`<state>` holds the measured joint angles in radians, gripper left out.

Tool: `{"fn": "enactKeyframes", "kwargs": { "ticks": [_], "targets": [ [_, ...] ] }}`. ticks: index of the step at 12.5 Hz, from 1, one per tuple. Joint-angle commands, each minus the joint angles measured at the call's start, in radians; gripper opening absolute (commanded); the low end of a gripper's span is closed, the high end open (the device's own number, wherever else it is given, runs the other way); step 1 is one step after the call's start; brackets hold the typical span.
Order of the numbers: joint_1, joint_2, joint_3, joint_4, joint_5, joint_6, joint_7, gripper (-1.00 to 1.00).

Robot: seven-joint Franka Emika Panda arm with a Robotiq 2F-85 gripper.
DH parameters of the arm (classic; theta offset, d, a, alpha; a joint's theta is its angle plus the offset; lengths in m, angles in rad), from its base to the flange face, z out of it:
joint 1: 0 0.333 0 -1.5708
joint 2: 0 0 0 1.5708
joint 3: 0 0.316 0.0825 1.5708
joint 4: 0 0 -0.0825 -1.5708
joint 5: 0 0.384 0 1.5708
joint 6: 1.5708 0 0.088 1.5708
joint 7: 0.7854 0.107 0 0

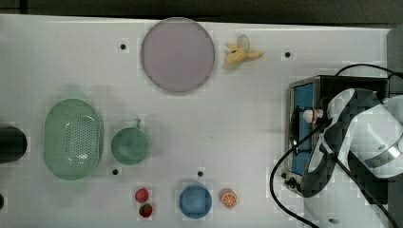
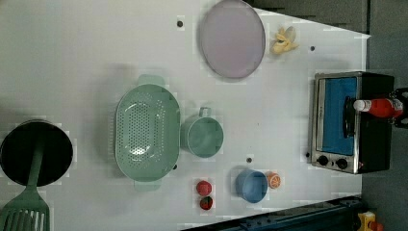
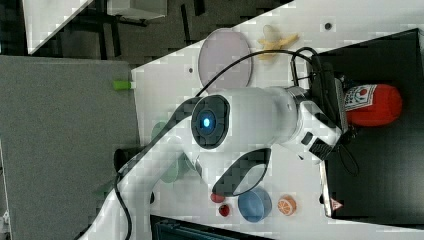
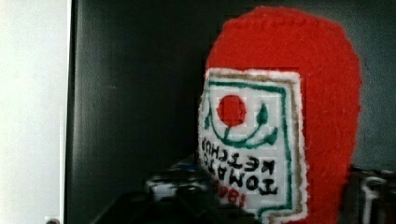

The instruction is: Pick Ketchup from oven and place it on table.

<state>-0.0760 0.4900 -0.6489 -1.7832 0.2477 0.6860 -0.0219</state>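
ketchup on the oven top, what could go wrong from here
1. The ketchup lies on its side on the oven, its cap past the front edge above the glass door; a nudge could roll or tip it off.
2. The black cable loops beside the oven's front and could snag as the arm moves.
3. The orange slice and blue bowl sit nearby on the table, limiting placement there.

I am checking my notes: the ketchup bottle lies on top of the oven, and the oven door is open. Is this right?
Not quite. The ketchup bottle does lie on top of the oven, but the door is shut: in the left view its blue glass sits flat within the silver frame.
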Motion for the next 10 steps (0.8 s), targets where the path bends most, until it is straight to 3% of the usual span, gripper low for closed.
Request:
{"fn": "enactKeyframes", "kwargs": {
  "ticks": [1, 4, 6, 10],
  "targets": [
    [-0.032, -0.042, -0.002, 0.013, 0.023, -0.020, 0.038, 0.27],
    [-0.031, -0.062, -0.003, 0.062, 0.018, -0.080, 0.037, 0.27],
    [-0.014, -0.103, 0.002, 0.160, 0.007, -0.237, 0.023, 0.27],
    [0.072, -0.187, 0.025, 0.330, -0.042, -0.489, 0.023, 0.27]
  ]
}}
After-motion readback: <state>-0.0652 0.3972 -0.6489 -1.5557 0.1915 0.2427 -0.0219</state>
